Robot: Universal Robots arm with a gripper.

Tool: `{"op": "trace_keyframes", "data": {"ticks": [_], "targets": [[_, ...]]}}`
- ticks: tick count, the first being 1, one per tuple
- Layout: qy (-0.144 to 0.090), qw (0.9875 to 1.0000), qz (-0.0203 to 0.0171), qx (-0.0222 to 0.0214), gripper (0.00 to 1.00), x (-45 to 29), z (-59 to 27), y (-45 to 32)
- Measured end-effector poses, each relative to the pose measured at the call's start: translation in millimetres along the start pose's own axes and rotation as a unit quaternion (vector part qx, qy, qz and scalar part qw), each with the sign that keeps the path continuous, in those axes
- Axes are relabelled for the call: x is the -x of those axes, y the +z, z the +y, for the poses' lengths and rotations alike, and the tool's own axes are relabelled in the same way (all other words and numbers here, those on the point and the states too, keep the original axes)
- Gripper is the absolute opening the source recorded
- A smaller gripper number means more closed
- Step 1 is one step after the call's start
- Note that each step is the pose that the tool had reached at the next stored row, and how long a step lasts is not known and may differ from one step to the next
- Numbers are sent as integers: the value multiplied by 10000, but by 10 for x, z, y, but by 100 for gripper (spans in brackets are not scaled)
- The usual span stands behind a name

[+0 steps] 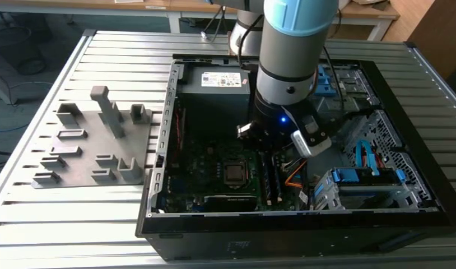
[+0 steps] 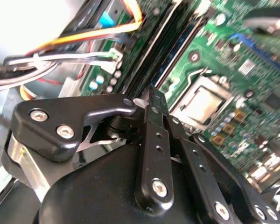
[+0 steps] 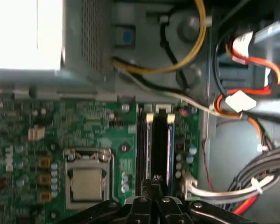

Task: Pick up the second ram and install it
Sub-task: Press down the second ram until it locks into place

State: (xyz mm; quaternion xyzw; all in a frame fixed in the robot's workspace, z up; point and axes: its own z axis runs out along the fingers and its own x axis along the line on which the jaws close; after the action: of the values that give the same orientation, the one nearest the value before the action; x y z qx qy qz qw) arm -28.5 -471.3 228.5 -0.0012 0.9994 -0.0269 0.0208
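The second ram (image 3: 158, 144) is seen edge-on in the first wrist view, as a long dark strip standing in the memory slots (image 3: 169, 144) between two white latches. Its chips and label cannot be made out from this angle. The gripper (image 3: 156, 179) is held directly over that strip, near one end of it. Its jaws are pressed together, and nothing is seen pinched between them. In the second wrist view the gripper (image 2: 151, 95) is pointed at the same dark slots, beside the processor socket (image 2: 203, 102).

The green motherboard (image 3: 84, 121) is laid flat in the open computer case (image 1: 161, 168). In the exterior view the slots are found at 3 o'clock of the processor socket (image 1: 234, 172), and the power supply (image 1: 213, 81) at 12 o'clock of it. Orange cables (image 3: 252, 60) are looped nearby.

The case is set on a slatted metal table (image 1: 64, 224). A grey fixture tray (image 1: 86, 145) is placed at 9 o'clock of the case. Wooden tables (image 1: 101, 7) are seen at 12 o'clock, beyond the slatted one.
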Motion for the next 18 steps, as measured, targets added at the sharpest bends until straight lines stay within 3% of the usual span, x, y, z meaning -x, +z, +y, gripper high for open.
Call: {"op": "trace_keyframes", "data": {"ticks": [4, 9, 14, 18], "targets": [[-3, 10000, 13, -67, 10, -1, -93, 15], [-7, 10000, 32, -85, 10, -2, -211, 53], [-18, 9999, 42, -142, 10, -5, -234, 97], [-22, 9999, 42, -149, 10, -6, -241, 120]]}}
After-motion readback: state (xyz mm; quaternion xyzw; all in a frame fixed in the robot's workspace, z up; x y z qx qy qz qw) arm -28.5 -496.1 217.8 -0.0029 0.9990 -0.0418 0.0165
